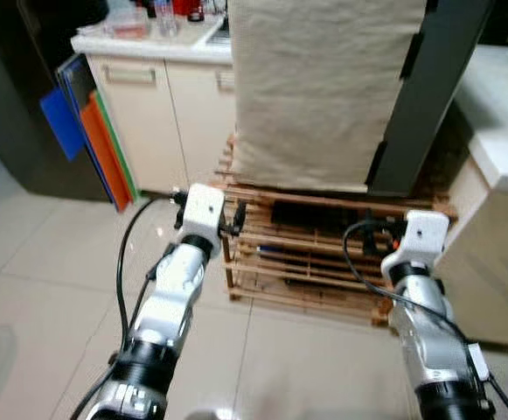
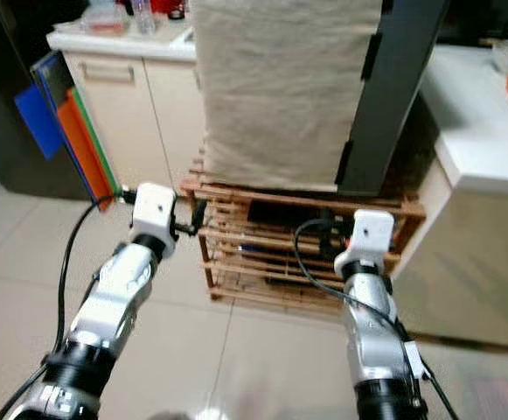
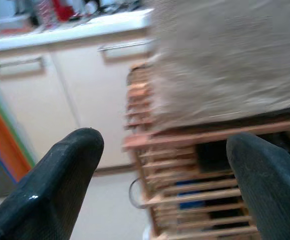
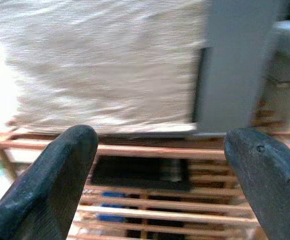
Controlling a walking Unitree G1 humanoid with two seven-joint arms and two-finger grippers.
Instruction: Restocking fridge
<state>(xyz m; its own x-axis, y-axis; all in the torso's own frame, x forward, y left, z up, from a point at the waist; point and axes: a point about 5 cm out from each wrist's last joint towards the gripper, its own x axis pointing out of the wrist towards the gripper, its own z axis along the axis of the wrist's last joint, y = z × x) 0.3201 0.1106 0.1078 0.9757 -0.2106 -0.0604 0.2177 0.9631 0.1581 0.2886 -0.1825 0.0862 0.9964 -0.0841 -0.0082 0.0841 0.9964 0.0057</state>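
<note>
A tall box-shaped object draped in beige cloth (image 1: 319, 87) stands on a stack of wooden pallets (image 1: 306, 262), with its dark grey side (image 1: 424, 96) showing on the right. Both arms reach forward, low, toward the pallets. My left gripper (image 3: 164, 137) is open and holds nothing, in front of the pallets' left corner. My right gripper (image 4: 162, 134) is also open and holds nothing, facing the pallet front below the cloth and the grey panel. A dark flat object (image 4: 140, 172) and something blue (image 4: 110, 210) lie between the pallet slats.
A cream cabinet (image 1: 149, 96) with a cluttered white counter (image 1: 135, 22) stands at the left back. Blue, orange and green boards (image 1: 96, 140) lean against its side. A white counter unit (image 1: 498, 131) is close on the right. Pale floor tiles (image 1: 44, 262) lie underfoot.
</note>
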